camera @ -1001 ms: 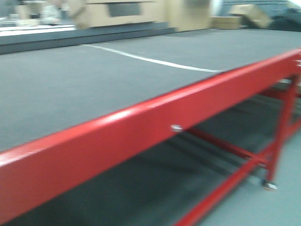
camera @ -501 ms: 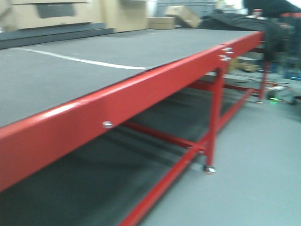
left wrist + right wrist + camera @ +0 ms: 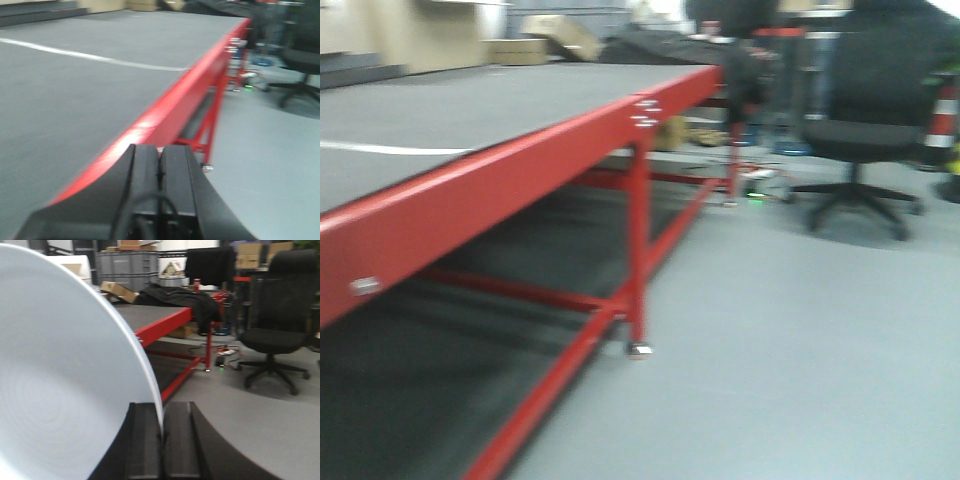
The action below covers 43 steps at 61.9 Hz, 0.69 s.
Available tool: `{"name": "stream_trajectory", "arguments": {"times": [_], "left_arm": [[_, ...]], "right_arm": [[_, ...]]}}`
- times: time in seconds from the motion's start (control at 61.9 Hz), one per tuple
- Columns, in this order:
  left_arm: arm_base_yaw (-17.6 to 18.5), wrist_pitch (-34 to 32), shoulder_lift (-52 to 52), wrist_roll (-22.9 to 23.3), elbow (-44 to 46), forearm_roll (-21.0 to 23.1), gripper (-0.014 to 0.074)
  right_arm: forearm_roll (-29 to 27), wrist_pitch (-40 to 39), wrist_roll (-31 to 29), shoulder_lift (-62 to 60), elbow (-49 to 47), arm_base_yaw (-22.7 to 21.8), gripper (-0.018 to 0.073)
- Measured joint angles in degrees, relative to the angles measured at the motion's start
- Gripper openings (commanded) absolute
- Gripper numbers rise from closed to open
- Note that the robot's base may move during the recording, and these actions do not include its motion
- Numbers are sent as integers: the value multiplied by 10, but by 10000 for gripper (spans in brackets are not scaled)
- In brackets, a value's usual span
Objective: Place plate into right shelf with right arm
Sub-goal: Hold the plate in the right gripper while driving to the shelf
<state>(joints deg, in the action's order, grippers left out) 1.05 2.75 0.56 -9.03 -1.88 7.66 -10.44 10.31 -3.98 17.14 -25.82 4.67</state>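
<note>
Right pincer [image 3: 161, 412] grips plate [image 3: 65, 385], mostly cut off.

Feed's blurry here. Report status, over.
Right gripper shut on white plate. Left gripper shut, empty. No shelf in view; red table left, office chair ahead.

Matte black left tool [image 3: 160, 151] and right tool [image 3: 162, 410], blocky fingers [image 3: 178, 172] (left: cable loop [image 3: 150, 204])

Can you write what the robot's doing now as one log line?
right gripper: shut on plate rim | left gripper: shut, empty | shelf: not in view | nearby: red table, black chair | plate: not yet placed
</note>
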Motion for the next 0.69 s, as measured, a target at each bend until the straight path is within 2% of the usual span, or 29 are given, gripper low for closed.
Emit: {"name": "stream_trajectory", "arguments": {"times": [0.695], "left_arm": [[0,0,0,0,0,0,-128]], "right_arm": [[0,1,0,0,0,0,55]]}}
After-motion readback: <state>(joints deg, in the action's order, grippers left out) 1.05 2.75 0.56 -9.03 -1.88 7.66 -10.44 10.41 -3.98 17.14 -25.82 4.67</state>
